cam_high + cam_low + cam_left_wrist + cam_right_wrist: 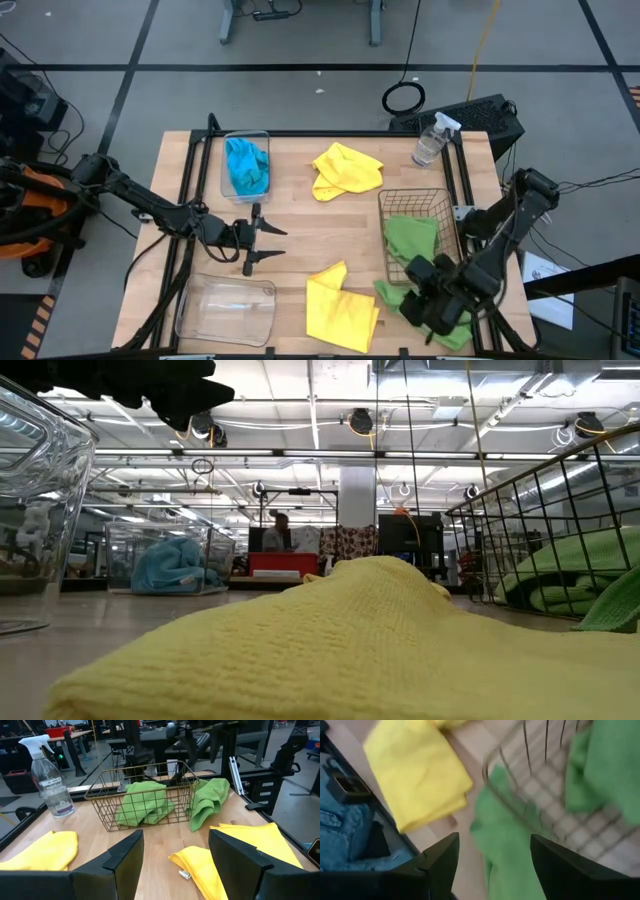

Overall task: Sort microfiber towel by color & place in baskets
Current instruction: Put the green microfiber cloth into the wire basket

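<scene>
One crumpled green towel lies in the wire basket; another droops beside it. The right tool hovers over that one with fingers apart and empty. The left tool is spread wide, empty.

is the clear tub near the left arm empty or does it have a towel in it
Empty. In the high view the clear tub at the table's front left shows only bare plastic; both yellow towels lie on the table.

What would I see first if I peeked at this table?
Bright cloths pop out: a yellow towel at the table's far middle, another yellow towel at the near edge. A blue towel sits in a clear tub, one green towel lies in the wire basket, and a second green towel lies beside it, under the right gripper.
</scene>
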{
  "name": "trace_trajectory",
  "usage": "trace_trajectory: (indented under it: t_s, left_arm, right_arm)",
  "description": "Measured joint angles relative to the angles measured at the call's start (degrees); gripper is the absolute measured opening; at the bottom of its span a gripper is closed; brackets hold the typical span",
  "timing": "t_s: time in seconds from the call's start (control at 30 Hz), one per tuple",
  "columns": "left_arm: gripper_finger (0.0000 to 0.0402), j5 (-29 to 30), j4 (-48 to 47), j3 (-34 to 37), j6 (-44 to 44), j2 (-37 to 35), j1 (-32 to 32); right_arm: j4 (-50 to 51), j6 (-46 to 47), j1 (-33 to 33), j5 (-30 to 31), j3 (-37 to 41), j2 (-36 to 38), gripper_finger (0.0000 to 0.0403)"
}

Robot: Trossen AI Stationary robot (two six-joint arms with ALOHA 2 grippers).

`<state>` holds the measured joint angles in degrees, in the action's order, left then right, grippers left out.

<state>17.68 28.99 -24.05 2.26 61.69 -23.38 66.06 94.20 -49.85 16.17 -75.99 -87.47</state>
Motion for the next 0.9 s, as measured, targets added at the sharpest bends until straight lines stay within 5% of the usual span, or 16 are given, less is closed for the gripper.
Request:
trace_trajectory:
  t_s: [0.37, 0.9]
  left_arm:
    - [0.0230, 0.02, 0.05, 0.00, -0.39, 0.02, 0.00]
    - [0.0230, 0.02, 1.03, 0.00, -1.89, 0.02, 0.00]
  right_arm:
    - [-5.02, 11.18, -5.78, -10.97, 0.00, -12.60, 0.0240]
    - [-7.52, 6.90, -6.53, -11.57, 0.00, -23.40, 0.0248]
